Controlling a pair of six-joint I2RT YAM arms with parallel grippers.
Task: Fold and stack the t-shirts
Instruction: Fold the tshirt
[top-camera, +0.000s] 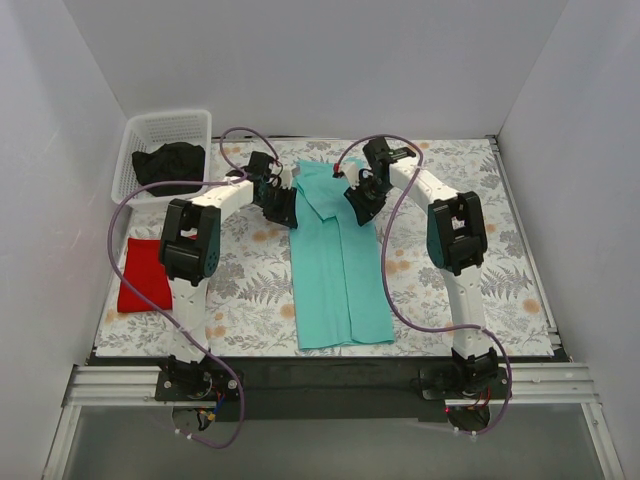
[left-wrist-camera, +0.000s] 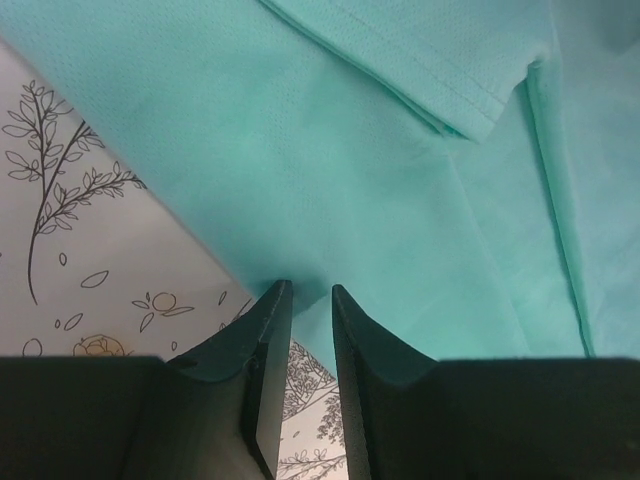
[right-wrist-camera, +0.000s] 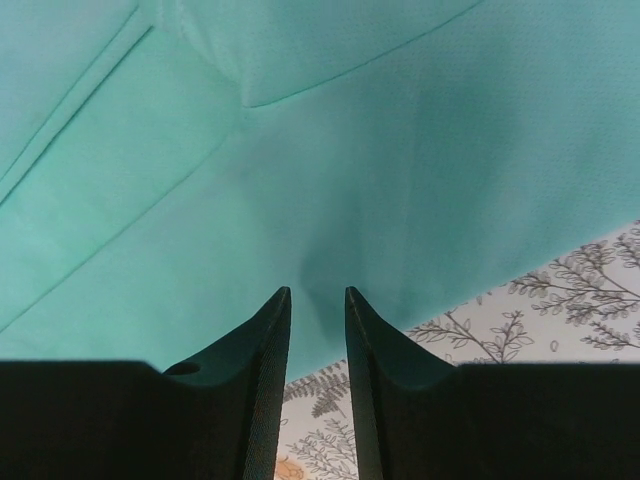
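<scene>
A teal t-shirt (top-camera: 338, 265) lies as a long narrow strip down the middle of the floral table, its sleeves folded inward at the far end. My left gripper (top-camera: 283, 208) is at the shirt's left edge near the far end. In the left wrist view it (left-wrist-camera: 310, 290) is slightly open over the teal edge (left-wrist-camera: 400, 200). My right gripper (top-camera: 358, 205) is at the shirt's right edge opposite. In the right wrist view it (right-wrist-camera: 315, 292) is slightly open over the teal cloth (right-wrist-camera: 400, 180).
A folded red t-shirt (top-camera: 145, 275) lies at the table's left edge. A white basket (top-camera: 170, 122) at the back left holds a black garment (top-camera: 170, 163). White walls enclose the table on three sides.
</scene>
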